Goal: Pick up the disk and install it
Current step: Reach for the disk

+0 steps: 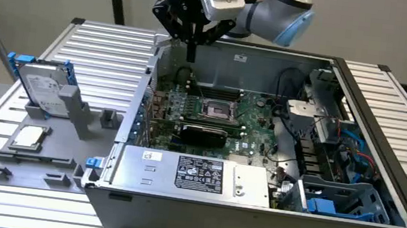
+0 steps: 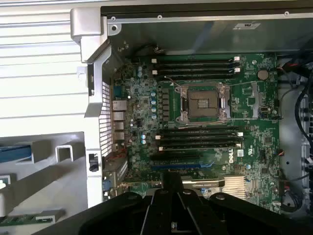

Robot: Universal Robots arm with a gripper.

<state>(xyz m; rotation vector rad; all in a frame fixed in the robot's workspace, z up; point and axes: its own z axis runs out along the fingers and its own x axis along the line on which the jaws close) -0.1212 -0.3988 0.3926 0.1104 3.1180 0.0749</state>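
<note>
A: Edges first. How much room is there around the open computer case [image 1: 252, 227]?
B: Lid off, whole top open. Walls stand all round and the motherboard [image 1: 215, 112] lies flat on the floor. A silver power box [image 1: 197, 173] fills the near side. A blue plastic cage [image 1: 338, 199] sits in the near corner on the exterior view's right, and cables crowd that side. Outside the case, on the exterior view's left, a bare strip of slatted table [image 1: 108, 47] runs along only the far part of the wall.
A: Arm?
B: It reaches over from beyond the case's far wall. The wrist is turned so the gripper [image 1: 191, 55] points straight down. It sits over the far corner on the exterior view's left, just inside the wall. Tips hang above the board, touching nothing.
A: Fingers?
B: Pressed together, nothing between them.
A: The disk?
B: The disk [image 1: 39, 90] is outside the case, well off its wall on the exterior view's left. It stands on edge in a grey fixture [image 1: 71, 145]. Long axis near upright, leaning slightly. The white label face shows to the exterior camera, with blue rails at its edges. It is well apart from the gripper. A small square chip [image 1: 28, 136] lies flat on the same fixture.
</note>
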